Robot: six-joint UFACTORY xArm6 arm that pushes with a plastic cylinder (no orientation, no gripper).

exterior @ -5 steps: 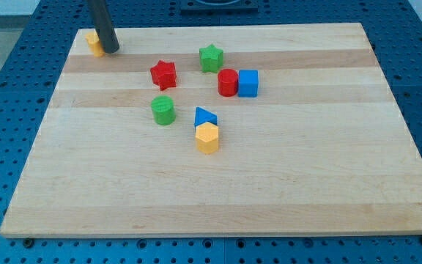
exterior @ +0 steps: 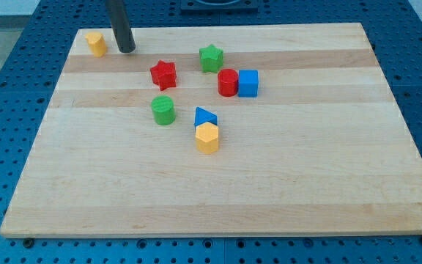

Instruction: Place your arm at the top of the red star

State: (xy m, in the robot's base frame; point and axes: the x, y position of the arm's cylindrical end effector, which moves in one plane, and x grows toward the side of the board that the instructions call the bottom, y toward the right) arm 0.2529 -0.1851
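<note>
Red star [exterior: 163,74] sits on the wooden board [exterior: 306,183], toward the view's upper left. The arm has no jaws, only a bare rod; its tip [exterior: 127,50] rests on the board up and to the left of the red star, well apart, touching nothing. A yellow block [exterior: 96,44] lies further left of the star, beyond the tip. Judgement: approach partly made; the tip must yet travel rightward to stand directly above the star.

My tip [exterior: 127,50] up-left of the red star [exterior: 164,74], right of the yellow block [exterior: 96,43].
</note>
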